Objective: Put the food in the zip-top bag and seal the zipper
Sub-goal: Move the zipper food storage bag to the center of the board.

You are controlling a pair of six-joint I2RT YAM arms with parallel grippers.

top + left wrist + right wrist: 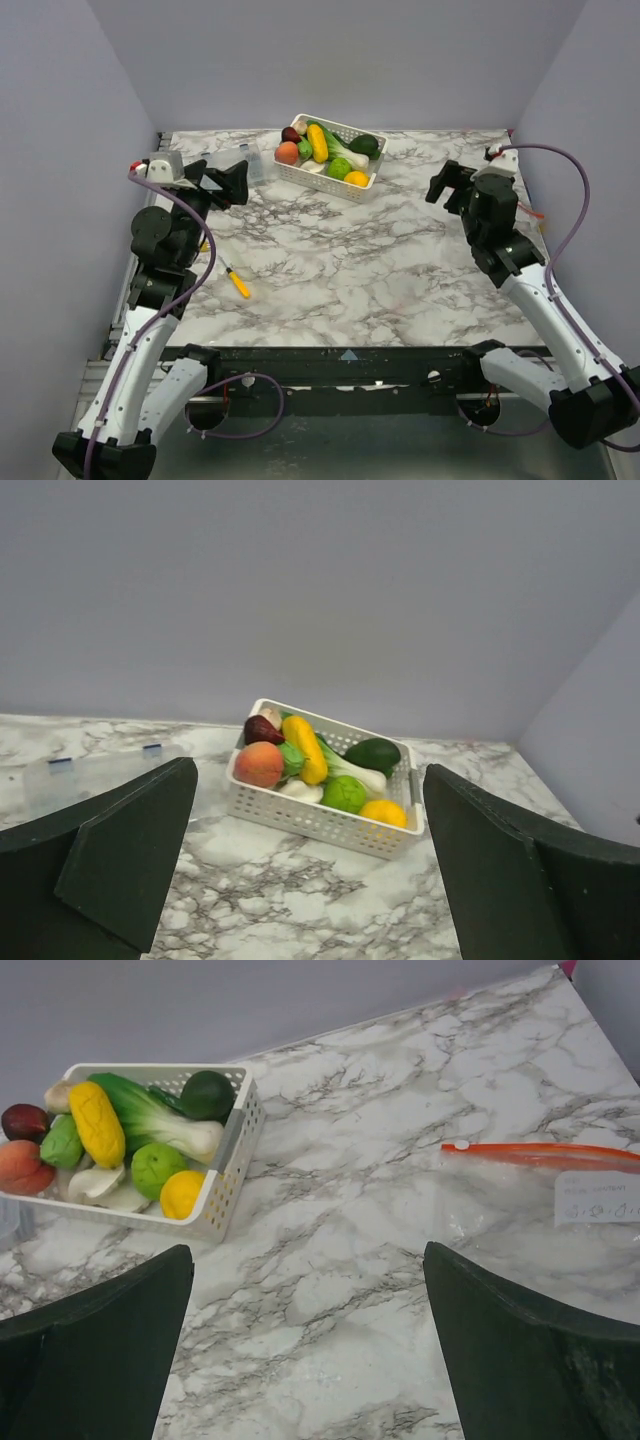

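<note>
The only writing sits on a white label (597,1198) stuck to the zip-top bag (545,1225). It is handwritten and too faint to read. The bag lies flat on the marble desk (380,270), close to the desk's right edge and just beside the right arm. Its red-orange zipper (545,1152) runs along the far side, with a small white tab at the strip's left end. Whether the mouth is sealed cannot be told.

The food (325,150) is all in the white basket (318,180), which stands at the far edge of the desk near the middle and is turned at a slant. An open stretch of marble lies between the basket and the bag, and they are well apart.

A clear box (100,772) sits at the far left corner, just beside the basket. A yellow-handled tool (238,283) lies near the left edge, close to the left arm.

The left jaws stand wide apart, holding nothing, raised above the desk and facing the basket. The right jaws are also wide apart and hold nothing, above the marble between the basket and the bag.

Only the right wrist view shows the bag and label plainly. The top view shows just a red sliver past the right arm, and the left wrist view does not show the bag. The tool appears only in the top view.
</note>
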